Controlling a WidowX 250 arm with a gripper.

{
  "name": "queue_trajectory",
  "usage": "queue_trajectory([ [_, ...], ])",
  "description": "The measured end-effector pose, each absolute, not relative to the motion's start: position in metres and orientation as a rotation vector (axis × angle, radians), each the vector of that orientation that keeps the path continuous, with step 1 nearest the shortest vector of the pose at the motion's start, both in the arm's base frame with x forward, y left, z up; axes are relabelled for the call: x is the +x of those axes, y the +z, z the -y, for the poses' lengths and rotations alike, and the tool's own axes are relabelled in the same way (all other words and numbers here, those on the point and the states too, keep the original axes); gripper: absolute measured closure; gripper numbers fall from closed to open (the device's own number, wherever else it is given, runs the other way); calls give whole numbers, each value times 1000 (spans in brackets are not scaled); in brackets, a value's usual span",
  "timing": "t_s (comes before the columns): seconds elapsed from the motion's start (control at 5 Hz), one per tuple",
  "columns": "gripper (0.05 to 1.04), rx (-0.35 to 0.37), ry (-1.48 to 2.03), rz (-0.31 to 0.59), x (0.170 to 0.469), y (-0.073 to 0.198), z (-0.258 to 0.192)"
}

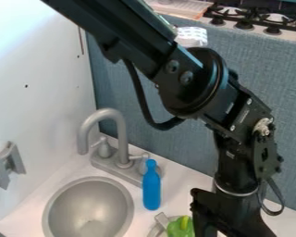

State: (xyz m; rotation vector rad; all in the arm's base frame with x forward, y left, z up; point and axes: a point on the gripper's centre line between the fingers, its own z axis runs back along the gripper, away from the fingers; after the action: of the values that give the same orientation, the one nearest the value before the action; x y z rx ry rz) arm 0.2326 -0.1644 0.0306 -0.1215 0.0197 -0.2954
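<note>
Camera view: pincer (228, 214) near rounded green pepper (175, 228)

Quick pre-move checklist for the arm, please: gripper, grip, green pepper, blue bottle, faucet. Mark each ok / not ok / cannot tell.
1. Gripper fully in frame: not ok, cut off by the bottom edge.
2. Grip on anything: cannot tell, its lower end is out of frame.
3. Green pepper fully visible: not ok, also cut off at the bottom edge.
4. Blue bottle upright: ok, beside the sink.
5. Faucet unobscured by the arm: ok, gap visible between them.
</note>
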Motion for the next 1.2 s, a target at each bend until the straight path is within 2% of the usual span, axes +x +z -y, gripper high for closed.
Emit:
queue_trajectory([
  [0.2,83,-110,-296,-45,230,23,163],
  [0.6,83,-67,-402,-73,230,-14,173],
  [0.8,83,-57,-443,-142,232,-39,178],
  [1.2,83,-40,-447,-214,230,-59,176],
])
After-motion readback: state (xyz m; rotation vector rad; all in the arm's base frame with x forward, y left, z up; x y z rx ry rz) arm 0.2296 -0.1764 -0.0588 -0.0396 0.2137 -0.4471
